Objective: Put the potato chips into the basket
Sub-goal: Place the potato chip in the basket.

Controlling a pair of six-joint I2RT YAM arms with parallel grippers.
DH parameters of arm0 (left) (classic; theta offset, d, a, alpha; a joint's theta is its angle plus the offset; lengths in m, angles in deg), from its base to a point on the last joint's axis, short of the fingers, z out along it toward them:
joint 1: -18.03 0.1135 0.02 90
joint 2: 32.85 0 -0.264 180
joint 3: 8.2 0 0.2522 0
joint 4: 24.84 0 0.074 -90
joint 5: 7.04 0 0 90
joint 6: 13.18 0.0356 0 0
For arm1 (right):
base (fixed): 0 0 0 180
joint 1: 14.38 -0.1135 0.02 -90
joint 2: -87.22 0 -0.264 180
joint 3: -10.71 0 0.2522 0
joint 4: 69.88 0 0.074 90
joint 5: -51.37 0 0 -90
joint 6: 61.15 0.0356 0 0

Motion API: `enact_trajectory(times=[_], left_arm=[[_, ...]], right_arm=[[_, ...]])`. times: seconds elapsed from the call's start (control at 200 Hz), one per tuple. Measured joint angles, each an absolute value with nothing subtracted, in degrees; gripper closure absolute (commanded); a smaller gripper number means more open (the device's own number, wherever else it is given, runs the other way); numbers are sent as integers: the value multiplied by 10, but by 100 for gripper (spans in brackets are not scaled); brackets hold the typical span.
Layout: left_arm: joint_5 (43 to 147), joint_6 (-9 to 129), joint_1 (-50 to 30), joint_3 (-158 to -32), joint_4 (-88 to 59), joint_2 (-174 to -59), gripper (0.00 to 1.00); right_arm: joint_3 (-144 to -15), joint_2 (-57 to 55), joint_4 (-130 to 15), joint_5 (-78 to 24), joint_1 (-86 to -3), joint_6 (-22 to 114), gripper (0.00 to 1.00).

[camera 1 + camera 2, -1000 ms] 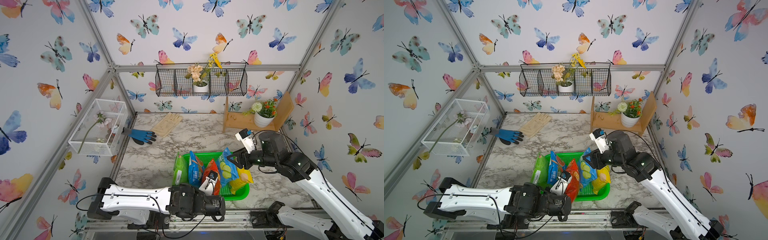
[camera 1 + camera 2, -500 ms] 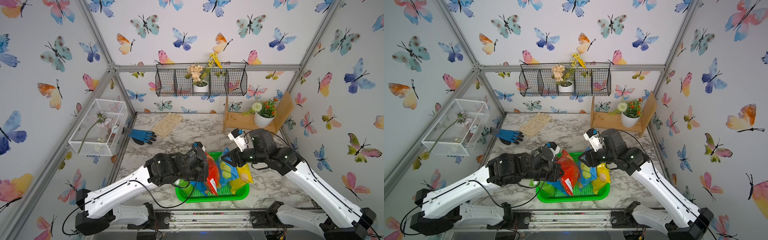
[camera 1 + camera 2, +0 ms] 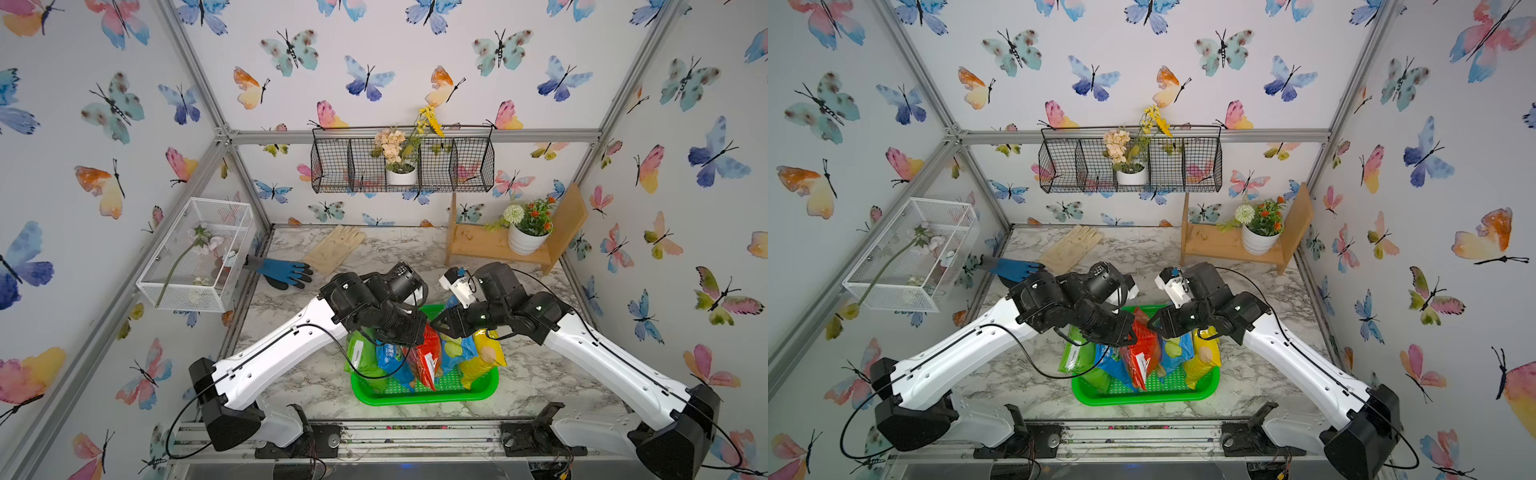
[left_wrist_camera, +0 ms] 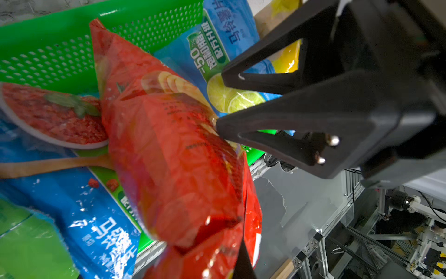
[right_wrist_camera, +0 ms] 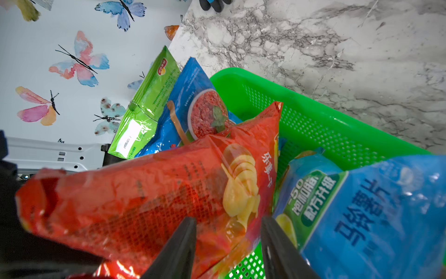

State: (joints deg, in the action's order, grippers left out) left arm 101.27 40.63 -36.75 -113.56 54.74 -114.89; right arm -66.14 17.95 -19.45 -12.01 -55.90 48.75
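Note:
The green basket (image 3: 415, 401) (image 3: 1142, 401) sits near the table's front edge with the potato chips standing in it. They are a green bag (image 3: 361, 357), two blue bags (image 3: 392, 361) (image 3: 455, 353), a red bag (image 3: 424, 357) (image 3: 1144, 353) and a yellow bag (image 3: 482, 357). My left gripper (image 3: 409, 336) (image 4: 239, 256) is shut on the top of the red bag (image 4: 173, 157). My right gripper (image 3: 436, 326) (image 5: 228, 219) stands open, with its fingers on either side of the red bag's (image 5: 144, 193) other edge. Both arms hide the bags' tops in both top views.
A blue glove (image 3: 286, 272) and a beige glove (image 3: 336, 247) lie at the back left. A white mesh box (image 3: 199, 257) hangs on the left wall. A wooden shelf (image 3: 482, 245) with a flower pot (image 3: 525, 241) stands back right, under a black wire basket (image 3: 399, 166).
My left arm has swung up from the front rail to over the basket, with the red bag in its grip. My right gripper has moved left onto the red bag, its jaws slightly narrower.

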Motion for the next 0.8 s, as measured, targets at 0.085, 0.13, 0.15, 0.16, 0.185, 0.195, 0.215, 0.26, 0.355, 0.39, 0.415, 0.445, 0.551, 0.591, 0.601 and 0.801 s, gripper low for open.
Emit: enact_trajectory(times=[0.085, 0.13, 0.15, 0.16, 0.185, 0.195, 0.215, 0.26, 0.355, 0.39, 0.415, 0.445, 0.551, 0.591, 0.601, 0.801], left_arm=[[1039, 430, -342, -1136, 553, -1160, 100], [1049, 439, -333, -1136, 556, -1167, 100], [1053, 445, -328, -1136, 557, -1171, 100], [1055, 447, -326, -1136, 557, -1173, 100], [1058, 452, -321, -1136, 558, -1178, 100], [1061, 455, -319, -1136, 558, -1182, 100], [1064, 460, -316, -1137, 559, -1186, 100], [1071, 469, -309, -1138, 558, -1198, 100], [1079, 485, -300, -1141, 557, -1220, 100], [1081, 490, -298, -1141, 555, -1227, 100], [1082, 493, -296, -1141, 554, -1233, 100], [1082, 497, -295, -1141, 553, -1239, 100], [1082, 509, -292, -1147, 551, -1265, 100], [1082, 513, -292, -1152, 551, -1276, 100], [1082, 513, -292, -1153, 551, -1277, 100], [1075, 523, -288, -1192, 567, -1297, 37]], right_arm=[[-655, 179, -195, -121, -562, 488, 51], [-653, 179, -195, -122, -563, 488, 51], [-653, 179, -195, -123, -564, 488, 51], [-653, 179, -195, -123, -564, 488, 51], [-653, 178, -195, -124, -564, 488, 51], [-653, 178, -195, -124, -564, 488, 51], [-652, 177, -195, -125, -564, 488, 51], [-652, 177, -195, -129, -564, 488, 51], [-652, 176, -195, -139, -565, 490, 51], [-652, 176, -194, -145, -565, 490, 51], [-652, 176, -194, -148, -565, 491, 51], [-652, 176, -193, -153, -565, 492, 51], [-654, 176, -189, -176, -565, 492, 49], [-656, 176, -186, -185, -565, 493, 48], [-657, 177, -185, -188, -565, 493, 48], [-710, 202, -153, -240, -565, 489, 35]])
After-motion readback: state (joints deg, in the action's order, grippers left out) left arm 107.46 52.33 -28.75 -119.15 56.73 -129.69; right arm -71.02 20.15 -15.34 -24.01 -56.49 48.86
